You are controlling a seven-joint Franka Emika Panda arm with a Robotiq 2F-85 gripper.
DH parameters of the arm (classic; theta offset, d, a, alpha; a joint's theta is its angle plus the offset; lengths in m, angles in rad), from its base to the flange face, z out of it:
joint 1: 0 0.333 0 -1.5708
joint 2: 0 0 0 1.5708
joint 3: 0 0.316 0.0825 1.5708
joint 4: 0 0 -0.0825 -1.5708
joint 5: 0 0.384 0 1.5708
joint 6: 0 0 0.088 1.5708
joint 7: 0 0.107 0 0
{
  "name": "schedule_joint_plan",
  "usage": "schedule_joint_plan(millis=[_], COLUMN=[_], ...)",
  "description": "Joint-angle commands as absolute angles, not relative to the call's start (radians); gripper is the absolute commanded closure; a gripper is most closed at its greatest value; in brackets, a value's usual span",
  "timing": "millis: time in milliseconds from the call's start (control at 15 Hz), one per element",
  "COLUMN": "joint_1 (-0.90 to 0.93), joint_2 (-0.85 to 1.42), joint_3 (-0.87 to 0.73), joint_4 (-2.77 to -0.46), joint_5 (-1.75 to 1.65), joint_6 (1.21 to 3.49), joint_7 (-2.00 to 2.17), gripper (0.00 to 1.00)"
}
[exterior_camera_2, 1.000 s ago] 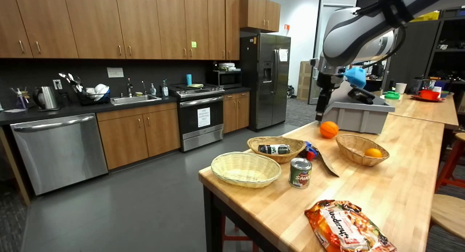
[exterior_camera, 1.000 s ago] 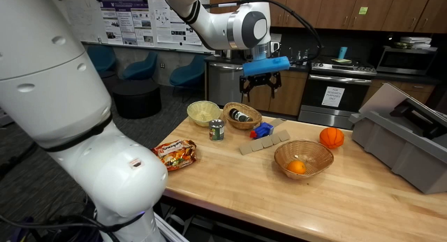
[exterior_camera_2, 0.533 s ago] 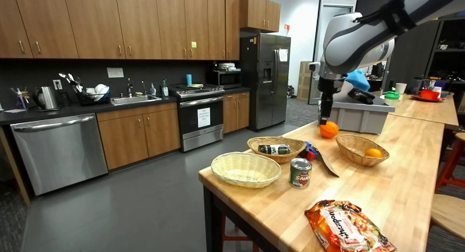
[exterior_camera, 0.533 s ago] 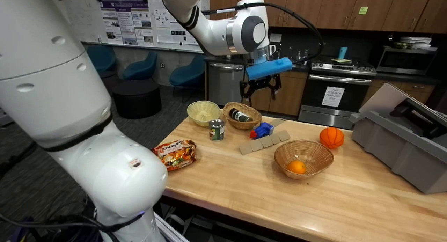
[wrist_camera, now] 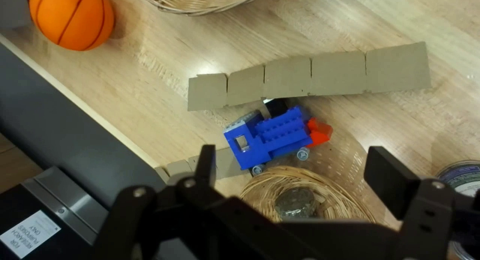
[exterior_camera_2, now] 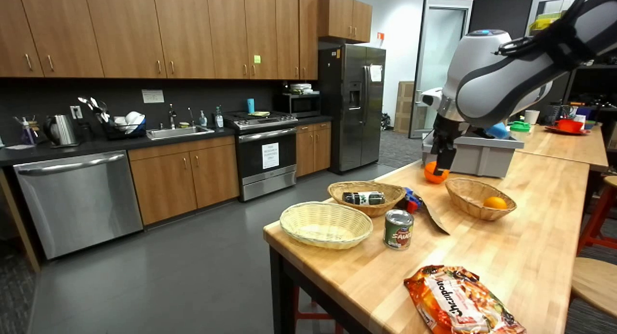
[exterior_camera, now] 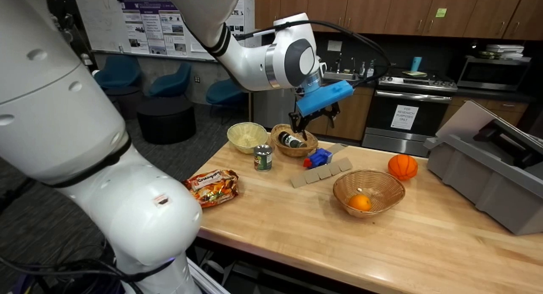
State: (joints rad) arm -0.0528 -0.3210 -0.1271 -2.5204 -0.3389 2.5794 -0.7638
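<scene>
Shows the gripper (exterior_camera: 318, 131) spread wide with nothing between its fingers (wrist_camera: 390, 185), apart from and above the toy truck (wrist_camera: 272, 140) lying just right of the basket (exterior_camera_2: 368, 210), lengthwise roughly along the finger spread. Reads likely "SAUCE" on the can (exterior_camera_2: 398, 230), left and nearer, and plainly "FOR RESEARCH PURPOSES ONLY" on the far oven (exterior_camera: 432, 116).

Pale glare on the tabletop (wrist_camera: 322, 31)

Toy truck (wrist_camera: 268, 140): blue brick body, red end piece, grey wheels; lies on table (wrist_camera: 150, 102) between cardboard strip (wrist_camera: 287, 78) and wicker basket (wrist_camera: 333, 200).
</scene>
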Motion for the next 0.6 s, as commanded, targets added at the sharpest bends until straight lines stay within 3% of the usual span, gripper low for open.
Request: schedule_joint_plan(millis=[0,533], joint_1=[-0.042,0.062], joint_2=[-0.446,-0.608], joint_3=[-0.074,0.048], joint_4=[-2.657,-2.828], joint_5=[-0.407,-0.429], joint_6=[2.65,2.638], joint_7=[-0.713,-0.608], gripper=[0.0,0.0])
